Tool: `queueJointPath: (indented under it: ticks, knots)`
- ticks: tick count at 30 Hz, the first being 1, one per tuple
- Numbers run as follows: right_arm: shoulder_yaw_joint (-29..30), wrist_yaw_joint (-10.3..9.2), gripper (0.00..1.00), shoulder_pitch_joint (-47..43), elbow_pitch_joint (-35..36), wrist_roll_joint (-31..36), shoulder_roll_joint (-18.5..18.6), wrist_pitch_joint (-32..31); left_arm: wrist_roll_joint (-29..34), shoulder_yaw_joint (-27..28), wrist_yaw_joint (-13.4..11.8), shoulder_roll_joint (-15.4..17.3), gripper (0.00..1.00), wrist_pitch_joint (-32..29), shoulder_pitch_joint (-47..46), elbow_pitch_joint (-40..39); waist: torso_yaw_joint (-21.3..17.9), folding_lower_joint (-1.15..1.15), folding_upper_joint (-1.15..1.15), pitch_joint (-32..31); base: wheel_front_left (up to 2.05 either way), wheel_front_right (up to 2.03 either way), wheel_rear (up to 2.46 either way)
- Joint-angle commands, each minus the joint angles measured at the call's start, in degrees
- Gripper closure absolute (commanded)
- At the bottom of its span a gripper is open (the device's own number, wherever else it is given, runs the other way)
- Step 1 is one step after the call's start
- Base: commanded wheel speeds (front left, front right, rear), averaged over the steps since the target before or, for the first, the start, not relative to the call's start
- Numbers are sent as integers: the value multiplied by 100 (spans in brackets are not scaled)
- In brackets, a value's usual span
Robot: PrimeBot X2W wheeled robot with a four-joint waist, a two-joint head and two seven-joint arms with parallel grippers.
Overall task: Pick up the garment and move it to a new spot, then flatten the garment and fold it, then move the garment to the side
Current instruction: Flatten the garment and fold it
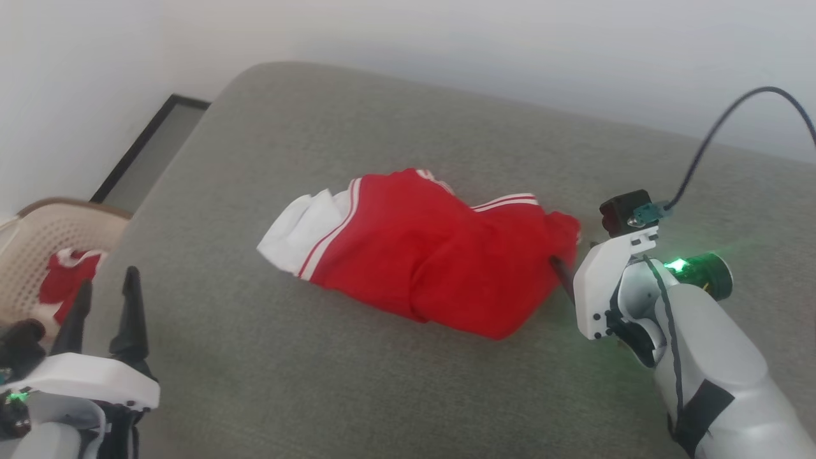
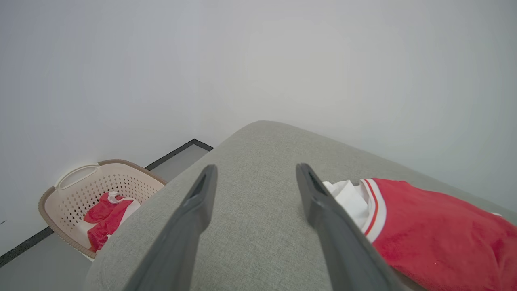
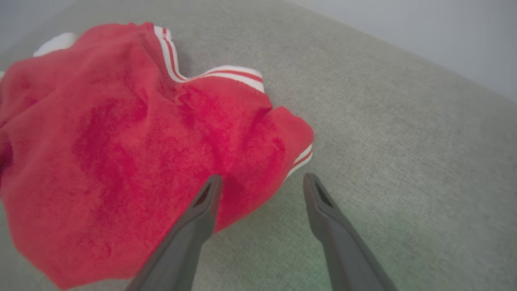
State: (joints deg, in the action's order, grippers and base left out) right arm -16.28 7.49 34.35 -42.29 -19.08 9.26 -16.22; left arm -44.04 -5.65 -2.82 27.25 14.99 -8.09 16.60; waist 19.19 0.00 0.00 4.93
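A: Right gripper (image 3: 262, 178)?
B: Spread wide, empty, at the right edge of the shirt (image 1: 421, 255).
A: Left gripper (image 2: 256, 166)?
B: Also spread, empty, well left of the shirt, which lies crumpled on the cushion (image 1: 319, 382).

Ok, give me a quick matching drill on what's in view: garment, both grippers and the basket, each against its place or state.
Things:
1. garment
2. left gripper
3. right gripper
4. basket

Places or states:
A. on the floor, red-and-white cloth inside
B. open, fingertips at the garment's edge
C. crumpled on the grey cushion
D. open, apart from the garment

Pairs: 1-C; 2-D; 3-B; 4-A
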Motion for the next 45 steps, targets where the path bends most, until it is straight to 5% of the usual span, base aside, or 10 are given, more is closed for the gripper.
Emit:
queueJointPath:
  ticks: [1,9,10,11,22,38,45]
  knots:
    - [16,2,0,147,-198,113,5,-180,112,88,83,-133,0,21,60,-26,213,0,0,159,0,0,0]
    - [181,2,0,471,-939,381,-161,-674,405,318,344,-546,0,21,-57,125,463,0,0,372,0,0,0]
    - [149,2,68,490,-1002,446,-172,-654,438,354,383,-592,0,21,-79,155,484,0,0,389,0,0,0]
    - [168,2,100,501,-1067,470,-184,-601,458,393,415,-620,0,21,-92,181,495,0,0,401,0,0,0]
    - [452,-3,100,594,-1195,427,-50,-200,866,936,688,-899,0,22,68,212,162,0,0,305,0,0,0]
    - [1084,-2,100,-143,-206,154,1066,-611,1362,1442,863,-1096,0,22,490,-81,-592,0,0,58,0,0,0]
    - [1392,1,100,-467,270,248,1255,-712,1486,1540,937,-1177,0,22,600,-127,-707,0,0,-69,0,0,0]
